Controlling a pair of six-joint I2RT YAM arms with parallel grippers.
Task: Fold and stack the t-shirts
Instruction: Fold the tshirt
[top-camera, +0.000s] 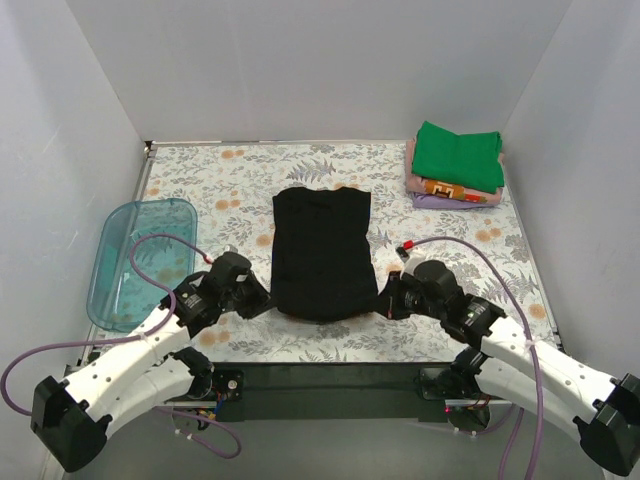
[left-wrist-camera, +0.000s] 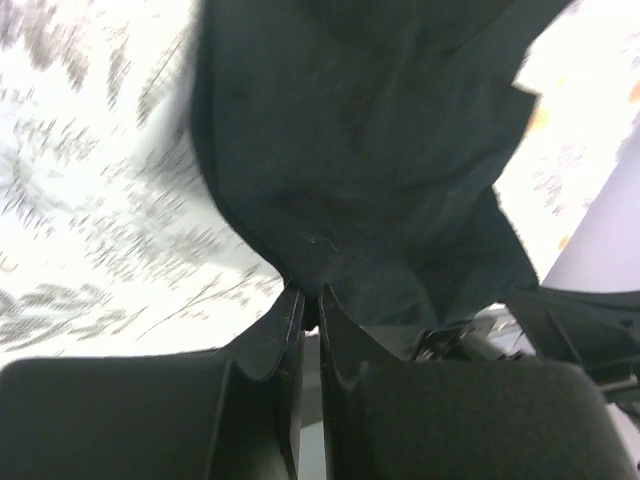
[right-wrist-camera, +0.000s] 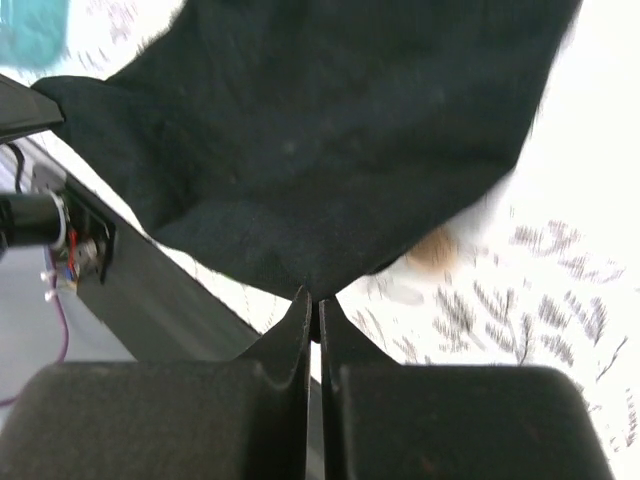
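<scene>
We see a black t-shirt (top-camera: 322, 252) lying in the middle of the table (top-camera: 200, 175), which has a leafy pattern on top. The shirt is folded into a long shape that runs from the near side to the far side. Its near end sits close to the table's front edge.

The left gripper (top-camera: 265, 303) is at the near left corner of the shirt. In the left wrist view its two fingers (left-wrist-camera: 275, 340) are pressed almost together with black cloth pinched at the tips, so it is clenched on the black t-shirt. The right gripper (top-camera: 384, 303) is at the near right corner. Its fingers (right-wrist-camera: 345, 350) are squeezed close too, and the shirt's edge goes right into the tips, so it grips the black t-shirt as well. In both wrist views the cloth bunches at the fingertips and spreads out wide beyond them.

In the far right corner of the table there is a pile of folded shirts. A green t-shirt (top-camera: 458, 155) is on top, with an orange-patterned shirt (top-camera: 447, 188), a pink shirt (top-camera: 411, 170) and a lavender shirt (top-camera: 425, 201) peeking out under it. The pile is well apart from the black one.

A see-through teal tray (top-camera: 140, 255) sits at the left side of the table, near the left arm.
</scene>
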